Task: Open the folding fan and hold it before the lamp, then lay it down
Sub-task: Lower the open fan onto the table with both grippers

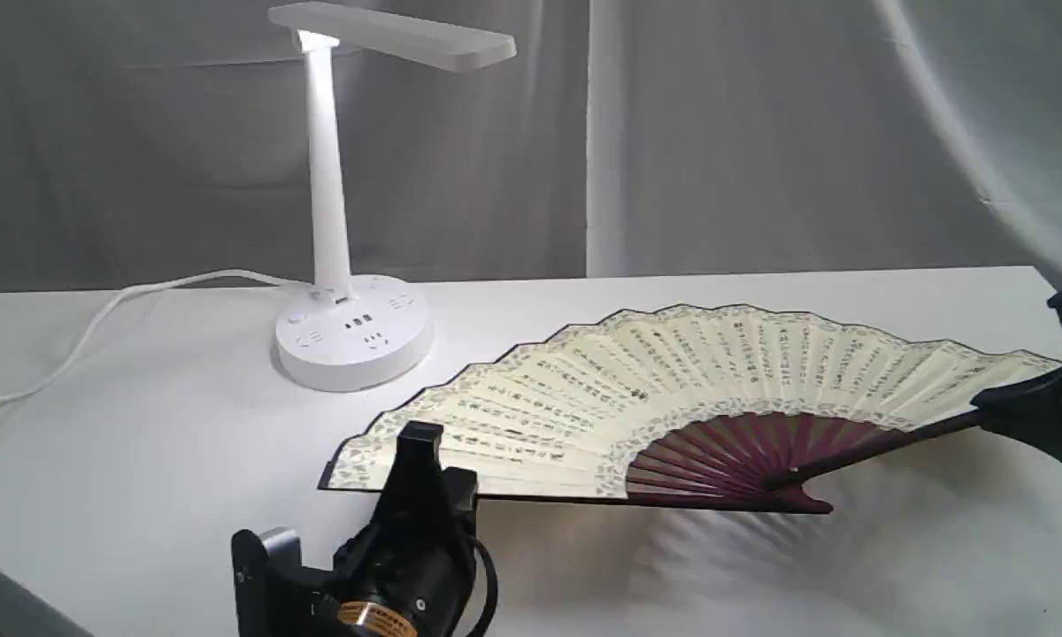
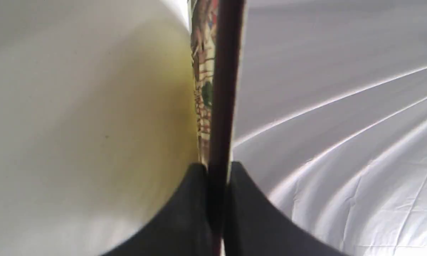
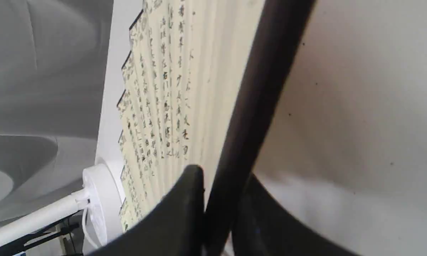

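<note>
the folding fan [image 1: 673,389] is spread wide across the middle and right of the exterior frame, to the lower right of the lamp [image 1: 327,195]. the left gripper [image 1: 438,460], at lower left, is clamped tight on the fan's left outer guard. the right gripper [image 1: 996,411], at the right edge, pinches the right guard.

The cord [image 1: 186,280] runs off the left edge; the folding fan's [image 1: 673,372] writing is illegible.
</note>
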`<act>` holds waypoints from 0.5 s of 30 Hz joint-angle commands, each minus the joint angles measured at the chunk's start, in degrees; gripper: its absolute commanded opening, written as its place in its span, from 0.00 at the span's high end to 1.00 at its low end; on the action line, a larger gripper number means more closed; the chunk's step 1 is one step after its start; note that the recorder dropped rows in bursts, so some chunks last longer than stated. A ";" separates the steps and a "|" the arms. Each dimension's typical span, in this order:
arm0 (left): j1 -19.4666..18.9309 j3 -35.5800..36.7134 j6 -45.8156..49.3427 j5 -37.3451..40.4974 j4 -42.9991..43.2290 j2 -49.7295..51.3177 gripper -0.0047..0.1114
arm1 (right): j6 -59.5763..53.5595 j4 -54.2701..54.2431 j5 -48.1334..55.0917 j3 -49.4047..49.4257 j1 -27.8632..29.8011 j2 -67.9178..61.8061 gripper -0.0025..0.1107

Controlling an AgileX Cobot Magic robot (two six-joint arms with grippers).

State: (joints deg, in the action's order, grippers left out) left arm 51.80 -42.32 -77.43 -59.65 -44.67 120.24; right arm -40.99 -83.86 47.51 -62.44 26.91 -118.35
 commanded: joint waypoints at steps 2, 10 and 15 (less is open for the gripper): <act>-0.87 -0.65 -0.47 1.26 -0.46 0.02 0.95 | -3.97 2.96 -6.34 -0.05 0.56 -0.03 0.98; -0.87 -0.19 -0.75 2.53 0.29 0.02 0.95 | -3.56 7.67 -3.60 -0.05 0.56 -0.03 0.98; -0.87 1.46 -5.21 2.15 2.32 -0.34 0.95 | -1.84 8.06 1.26 -0.05 0.56 -0.03 0.98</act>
State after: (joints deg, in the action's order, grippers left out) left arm 51.31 -41.49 -81.04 -55.28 -42.81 120.56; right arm -40.54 -80.34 49.05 -62.44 26.94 -118.35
